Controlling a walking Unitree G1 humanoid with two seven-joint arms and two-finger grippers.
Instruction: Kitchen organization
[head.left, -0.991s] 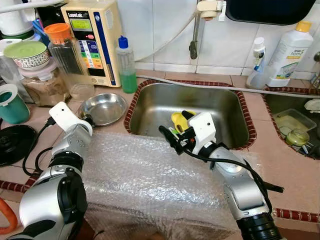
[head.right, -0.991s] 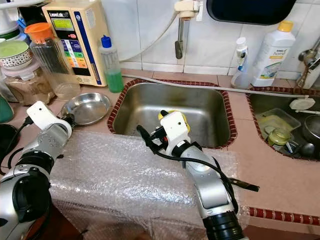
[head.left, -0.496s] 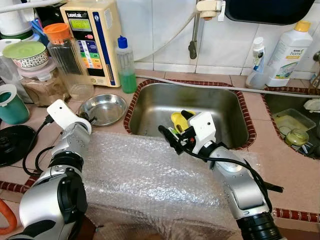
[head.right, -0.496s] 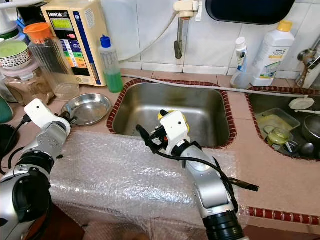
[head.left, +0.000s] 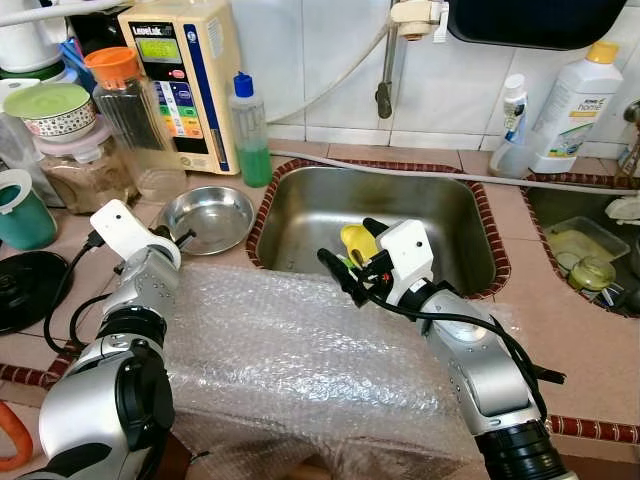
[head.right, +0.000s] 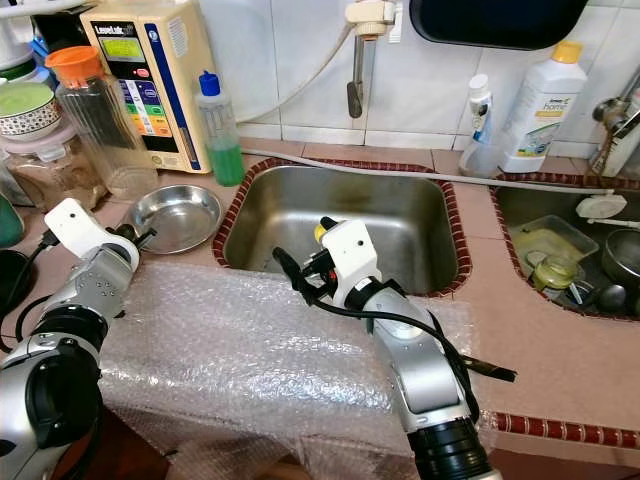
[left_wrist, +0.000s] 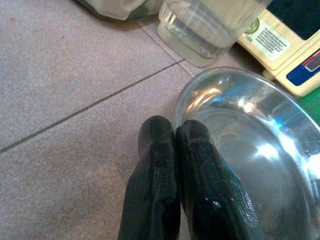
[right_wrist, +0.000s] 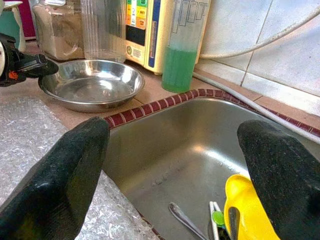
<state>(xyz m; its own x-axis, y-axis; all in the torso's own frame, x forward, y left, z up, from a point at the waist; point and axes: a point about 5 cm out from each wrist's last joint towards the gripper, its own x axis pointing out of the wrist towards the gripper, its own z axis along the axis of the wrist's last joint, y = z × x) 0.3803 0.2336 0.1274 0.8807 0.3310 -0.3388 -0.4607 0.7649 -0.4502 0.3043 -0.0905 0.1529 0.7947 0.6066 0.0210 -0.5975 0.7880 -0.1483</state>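
A shallow steel bowl (head.left: 210, 217) sits on the tiled counter left of the sink (head.left: 450, 215). My left gripper (head.left: 176, 238) is shut, its fingertips (left_wrist: 172, 131) right at the bowl's (left_wrist: 250, 150) near rim; whether the rim is pinched I cannot tell. My right gripper (head.left: 352, 250) hovers open over the sink's near left corner, its fingers (right_wrist: 65, 165) wide apart and holding nothing. Below it in the sink lies a yellow cup (right_wrist: 247, 210) with utensils. Bubble wrap (head.left: 290, 350) covers the near counter under both arms.
Behind the bowl stand a beige water machine (head.left: 185, 80), a green soap bottle (head.left: 252, 130) and an orange-lidded jar (head.left: 130, 110). A tap (head.left: 385, 90) hangs over the sink. White bottles (head.left: 575, 100) and a second basin (head.left: 590, 250) with dishes lie right.
My left wrist has edged slightly to the left beside the bowl. The right arm and the bowl have hardly moved.
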